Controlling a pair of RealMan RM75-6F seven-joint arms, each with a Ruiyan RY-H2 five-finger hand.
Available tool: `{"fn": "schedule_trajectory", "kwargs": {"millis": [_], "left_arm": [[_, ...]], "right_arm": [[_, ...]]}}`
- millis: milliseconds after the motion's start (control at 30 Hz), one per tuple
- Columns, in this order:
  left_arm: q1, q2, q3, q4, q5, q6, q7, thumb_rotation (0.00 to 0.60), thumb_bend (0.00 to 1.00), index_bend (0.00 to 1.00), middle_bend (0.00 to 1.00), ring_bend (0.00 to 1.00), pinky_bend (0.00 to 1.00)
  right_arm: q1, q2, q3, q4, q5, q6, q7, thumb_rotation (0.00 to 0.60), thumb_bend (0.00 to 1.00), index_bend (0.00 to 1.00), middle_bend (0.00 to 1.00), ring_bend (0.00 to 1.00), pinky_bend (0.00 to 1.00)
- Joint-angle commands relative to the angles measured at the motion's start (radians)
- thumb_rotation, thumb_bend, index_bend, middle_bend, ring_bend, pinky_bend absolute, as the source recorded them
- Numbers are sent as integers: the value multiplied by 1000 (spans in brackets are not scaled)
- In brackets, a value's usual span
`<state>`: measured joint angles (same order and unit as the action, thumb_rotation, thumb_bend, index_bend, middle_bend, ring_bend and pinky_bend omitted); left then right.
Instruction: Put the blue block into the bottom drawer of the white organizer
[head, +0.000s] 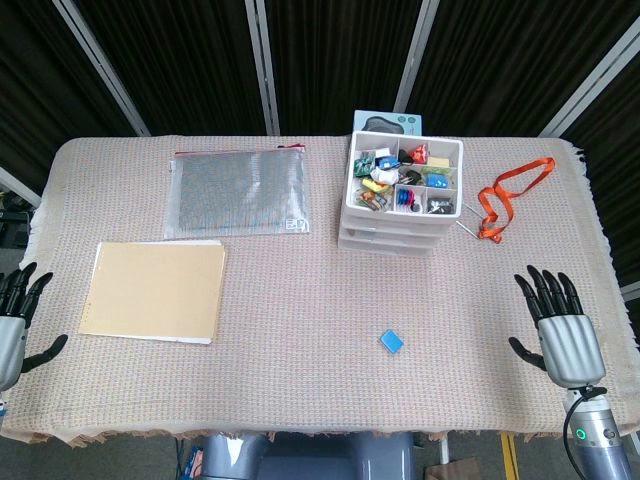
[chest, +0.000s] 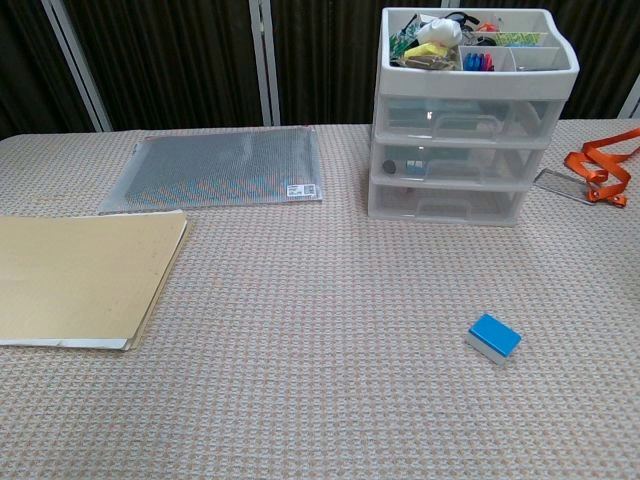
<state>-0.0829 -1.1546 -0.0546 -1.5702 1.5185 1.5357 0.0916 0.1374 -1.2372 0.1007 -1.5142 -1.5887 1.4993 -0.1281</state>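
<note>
Both hands rest empty with fingers spread at the bench's near corners, left hand (head: 15, 320) at 8 o'clock, right hand (head: 560, 325) at 4 o'clock, while the blue block (head: 391, 341) lies at 6 o'clock of the white organizer (head: 400, 200), drawers closed, an orange lanyard (head: 505, 198) beside it at 3 o'clock.

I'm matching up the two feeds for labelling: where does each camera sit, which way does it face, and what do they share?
Head view: high above the near table edge, looking steeply down; left hand and right hand show at the sides.
Chest view: well above the table, looking across to the white organizer; no part of the robot shows.
Shared: organizer, blue block, tan folder, mesh pouch, orange lanyard.
</note>
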Motion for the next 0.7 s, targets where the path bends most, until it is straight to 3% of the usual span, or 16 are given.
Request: {"fn": "schedule_trajectory", "kwargs": {"millis": [33, 533, 600, 700], "left_arm": [[0, 1, 0, -1, -2, -1, -1, 600, 238, 92, 0, 0, 0], [-1, 6, 4, 3, 3, -6, -16, 600, 239, 92, 0, 0, 0], [-1, 8, 5, 3, 3, -7, -22, 600, 239, 92, 0, 0, 0], [0, 11, 6, 2, 4, -6, -29, 600, 239, 92, 0, 0, 0]], "right_arm": [[0, 1, 0, -4, 3, -1, 2, 600, 96, 72, 0, 0, 0], [12, 14, 1, -52, 37, -31, 8, 600, 101, 84, 27, 3, 13], [24, 13, 20, -84, 48, -34, 23, 600, 107, 95, 112, 67, 118], [40, 13, 43, -149, 81, -55, 52, 600, 132, 128, 354, 344, 406]]}}
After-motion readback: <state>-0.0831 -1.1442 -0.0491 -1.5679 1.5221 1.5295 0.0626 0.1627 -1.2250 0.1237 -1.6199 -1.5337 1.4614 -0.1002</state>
